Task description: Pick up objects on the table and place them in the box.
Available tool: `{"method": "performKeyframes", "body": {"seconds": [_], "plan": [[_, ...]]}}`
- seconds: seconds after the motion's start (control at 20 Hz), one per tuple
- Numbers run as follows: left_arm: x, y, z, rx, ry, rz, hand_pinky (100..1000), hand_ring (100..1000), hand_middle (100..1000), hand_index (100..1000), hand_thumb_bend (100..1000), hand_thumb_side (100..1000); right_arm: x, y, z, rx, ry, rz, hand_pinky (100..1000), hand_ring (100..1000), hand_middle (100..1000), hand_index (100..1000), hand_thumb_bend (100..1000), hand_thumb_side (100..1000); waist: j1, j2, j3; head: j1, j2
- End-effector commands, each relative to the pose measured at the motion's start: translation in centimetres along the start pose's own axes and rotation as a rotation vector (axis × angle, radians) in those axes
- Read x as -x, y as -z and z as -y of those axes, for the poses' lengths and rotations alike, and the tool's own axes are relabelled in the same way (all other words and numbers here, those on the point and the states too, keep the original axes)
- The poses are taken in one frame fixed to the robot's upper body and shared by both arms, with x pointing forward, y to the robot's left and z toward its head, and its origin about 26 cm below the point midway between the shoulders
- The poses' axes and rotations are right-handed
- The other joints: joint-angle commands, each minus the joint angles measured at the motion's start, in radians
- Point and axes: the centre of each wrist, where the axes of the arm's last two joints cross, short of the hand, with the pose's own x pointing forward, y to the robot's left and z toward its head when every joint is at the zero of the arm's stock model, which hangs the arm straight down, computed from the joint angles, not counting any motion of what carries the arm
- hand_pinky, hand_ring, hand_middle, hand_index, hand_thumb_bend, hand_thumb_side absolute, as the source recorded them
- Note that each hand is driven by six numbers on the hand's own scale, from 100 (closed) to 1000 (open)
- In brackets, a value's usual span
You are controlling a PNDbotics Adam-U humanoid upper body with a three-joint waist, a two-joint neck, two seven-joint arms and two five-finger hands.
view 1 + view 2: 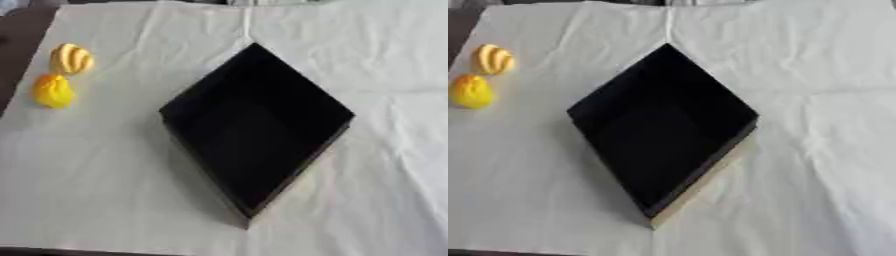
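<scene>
No robot hand in either view yet, so I cannot tell whether either is spread or curled. The black box (pixel 256 131) sits mid-worktop (pixel 385 200), turned corner-on, and looks empty. 2 yellow objects wait near the worktop's far left edge: a striped one (pixel 71 58) and, just beside it, a plain lumpy one (pixel 52 91). I'd bring the left robot hand in first and come down over the plain one without nudging its neighbour.

black box (pixel 254 130) sits open and empty, turned corner-on like a diamond. to its left, well apart, a striped yellow object (pixel 71 58) and a plain yellow object (pixel 52 91) lie just beside each other.
</scene>
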Motion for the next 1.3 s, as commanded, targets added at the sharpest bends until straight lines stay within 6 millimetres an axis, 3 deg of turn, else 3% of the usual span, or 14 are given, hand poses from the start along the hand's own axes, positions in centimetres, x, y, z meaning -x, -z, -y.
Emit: {"method": "performKeyframes", "body": {"seconds": [0.05,0.5,0.75,1.05,1.3], "plan": [[0.0,0.2,-0.7,0.031,-0.003,0.011,933,911,857,939,686,100,-0.6,0.8,0.1,-0.009,-0.001,0.027,913,882,708,804,100,307,0.003,-0.02,-0.002,0.007,-0.003],[-1.4,3.0,0.4,-0.043,0.002,-0.059,907,893,850,930,661,100,-0.4,0.8,-0.3,-0.008,0.026,0.023,916,880,701,802,100,328,0.005,-0.009,-0.023,0.025,-0.016],[-1.7,3.7,1.0,-0.072,0.003,-0.084,872,858,819,911,590,100,-0.4,0.7,-0.5,-0.007,0.035,0.015,918,880,697,801,100,340,0.006,-0.002,-0.03,0.028,-0.019],[-1.8,4.0,1.4,-0.091,-0.027,-0.1,799,748,692,830,354,100,-0.3,0.6,-0.6,-0.006,0.042,0.007,919,880,695,801,100,347,0.003,0.001,-0.034,0.031,-0.02],[-2.3,3.3,0.0,-0.104,-0.009,-0.086,697,611,559,749,272,100,-0.3,0.5,-0.6,-0.004,0.043,0.003,919,879,695,801,100,355,0.005,-0.003,-0.033,0.031,-0.017]]}}
